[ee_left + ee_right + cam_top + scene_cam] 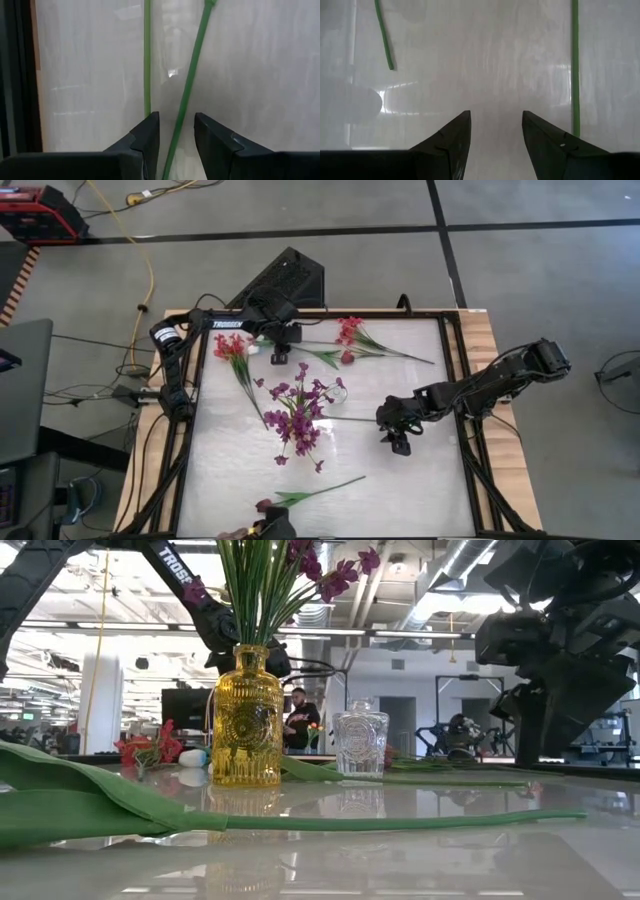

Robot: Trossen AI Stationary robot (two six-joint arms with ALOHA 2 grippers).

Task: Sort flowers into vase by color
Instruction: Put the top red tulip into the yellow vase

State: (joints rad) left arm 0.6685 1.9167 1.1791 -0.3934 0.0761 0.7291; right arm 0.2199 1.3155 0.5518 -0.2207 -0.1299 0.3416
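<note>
Purple flowers (298, 412) stand in a yellow glass vase (246, 720). Beside it is a clear glass vase (360, 740), which holds nothing. Red-pink sprigs lie on the table at the far left (234, 352) and far middle (350, 332). A dark-red bud (347, 357) lies on its side, its stem running left. My left gripper (279, 352) hovers open over that end. A thin green stem (187, 95) runs between its fingers with a gap on both sides. My right gripper (397, 438) stands open over bare table right of the vases.
A long-stemmed flower (315, 493) lies near the front edge, its leaf and stem (400, 822) close to the low camera. A second stem (147, 55) lies beside my left gripper. Two stems (575, 65) lie near my right gripper. Black rails (455, 370) frame the table.
</note>
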